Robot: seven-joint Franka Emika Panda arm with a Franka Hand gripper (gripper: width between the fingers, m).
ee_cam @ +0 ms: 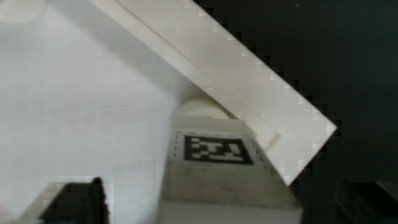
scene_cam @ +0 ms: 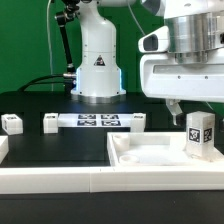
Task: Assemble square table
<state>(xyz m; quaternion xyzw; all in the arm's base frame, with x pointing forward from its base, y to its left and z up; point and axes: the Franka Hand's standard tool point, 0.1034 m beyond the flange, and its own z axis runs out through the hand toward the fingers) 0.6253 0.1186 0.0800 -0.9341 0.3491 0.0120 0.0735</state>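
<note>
**Item: table top [scene_cam: 140,152], white, raised rim.** It lies at the front of the table, toward the exterior view's right.

**Fitted part: leg [scene_cam: 200,133], tagged.** It stands upright in the top's corner at the exterior view's right. In the wrist view the leg [ee_cam: 217,150] is seen against the rim.

**Tool: gripper [scene_cam: 183,108].** It hangs just above the leg. Its jaws are spread and nothing is held. One dark finger [ee_cam: 71,203] is seen apart from the leg; the other is hard to make out.

**Step judged:** seating the leg by turning.

**Method advised:** the jaws should be lowered evenly astride the leg and closed squarely. The leg should be kept upright while turned.

**Surroundings:** loose legs [scene_cam: 12,123] and the marker board [scene_cam: 95,121] lie behind.
</note>
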